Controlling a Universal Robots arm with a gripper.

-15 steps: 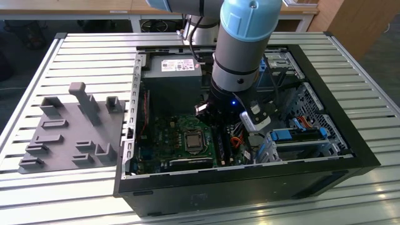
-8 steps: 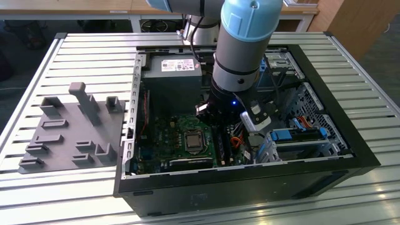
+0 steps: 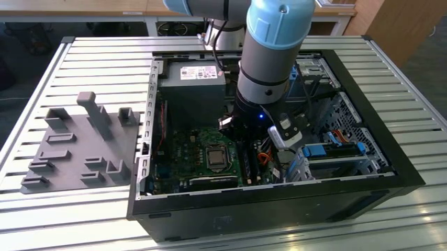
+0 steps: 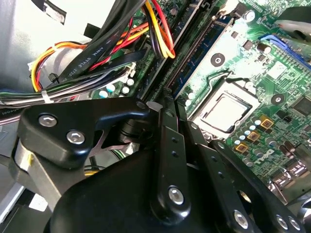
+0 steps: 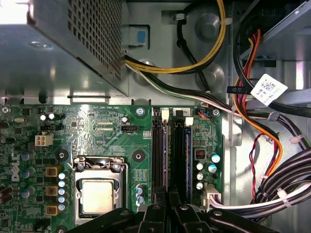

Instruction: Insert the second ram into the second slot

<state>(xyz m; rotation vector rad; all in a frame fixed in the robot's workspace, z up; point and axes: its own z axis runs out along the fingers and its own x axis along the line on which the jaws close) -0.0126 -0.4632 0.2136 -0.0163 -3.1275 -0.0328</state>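
Hovering low over the motherboard's memory slots (image 5: 167, 155), tool (image 5: 167, 206) seemingly narrow, grip contents unclear.

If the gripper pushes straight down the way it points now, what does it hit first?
Most likely the RAM slots on the motherboard: the gripper sits right over them beside the CPU socket. Remaining depth is unclear.

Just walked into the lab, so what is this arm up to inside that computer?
The arm's gripper is lowered into the open computer case, right over the motherboard's RAM slots beside the CPU socket. A blue RAM stick stands in one slot. Whether it is fully seated cannot be made out.
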